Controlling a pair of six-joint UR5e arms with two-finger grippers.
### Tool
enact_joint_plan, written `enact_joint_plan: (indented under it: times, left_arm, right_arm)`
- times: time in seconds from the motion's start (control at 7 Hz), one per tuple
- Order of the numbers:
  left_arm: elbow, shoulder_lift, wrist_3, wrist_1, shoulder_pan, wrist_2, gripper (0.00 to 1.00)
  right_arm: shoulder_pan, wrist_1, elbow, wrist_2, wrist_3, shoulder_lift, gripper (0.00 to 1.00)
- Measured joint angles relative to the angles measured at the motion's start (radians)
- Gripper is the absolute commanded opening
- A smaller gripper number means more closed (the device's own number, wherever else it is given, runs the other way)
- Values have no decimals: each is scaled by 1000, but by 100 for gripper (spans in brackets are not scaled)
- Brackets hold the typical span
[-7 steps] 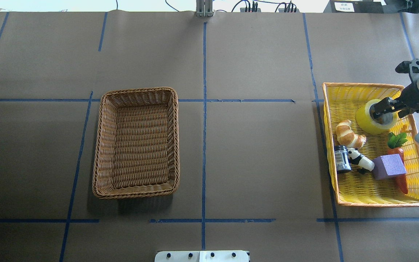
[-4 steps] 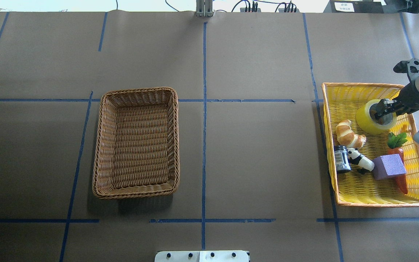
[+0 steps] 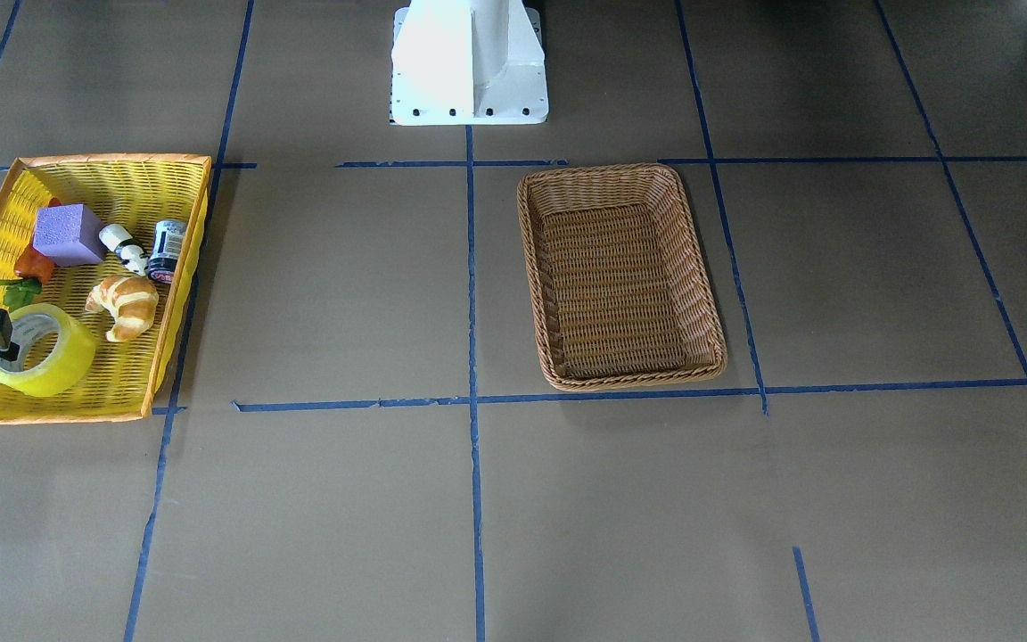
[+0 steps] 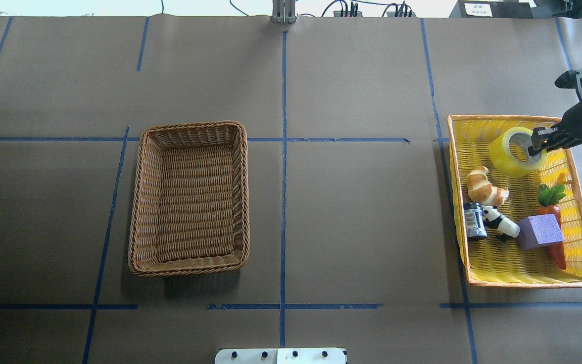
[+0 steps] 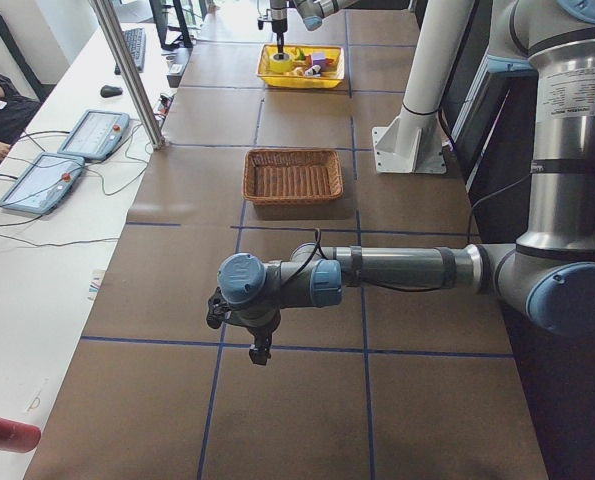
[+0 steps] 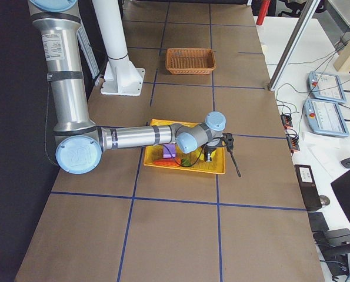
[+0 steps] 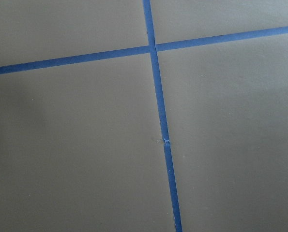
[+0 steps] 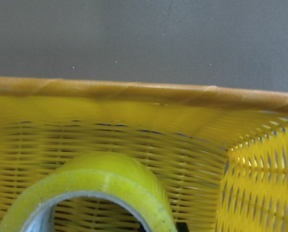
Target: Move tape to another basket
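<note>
The tape [image 4: 504, 156] sits inside the yellow tray [image 4: 503, 118], in the tray's far corner on its outer side. That leaves it apart from the croissant [image 4: 484, 186] and carrot [image 4: 553, 202], which lie nearer the tray's middle. The right tool [image 4: 537, 144] is clamped on the roll's wall, with one finger down the grey core and the other on the yellow outside. A roll this wide would not fit across the jaws, so pinching through the hole looks like the workable hold.

With the grip on one side only, the roll hangs tipped, its open core turned up toward the overhead camera. Whether its low edge touches the tray floor I cannot tell.

The basket [image 4: 192, 125] lies well apart from the tray, toward the robot's left, with bare surface [image 4: 361, 212] between them for the carry. The left tool [image 5: 260, 350] hangs farther from the tray than the basket does, apparently parked out of the way. I cannot tell how its fingers are set.
</note>
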Motion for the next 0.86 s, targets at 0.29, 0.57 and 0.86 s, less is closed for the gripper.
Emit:
enact_joint_plan:
  times: [0.29, 0.57, 0.86]
  left_arm:
    - [-17, 0, 0, -1, 0, -23, 100]
    - [-53, -5, -42, -21, 4, -29, 100]
    - [-85, -11, -239, -165, 40, -31, 100]
  right_arm:
    - [58, 3, 52, 108, 20, 6, 0]
    - [63, 3, 115, 140, 156, 53, 0]
    - [21, 4, 187, 143, 335, 114, 0]
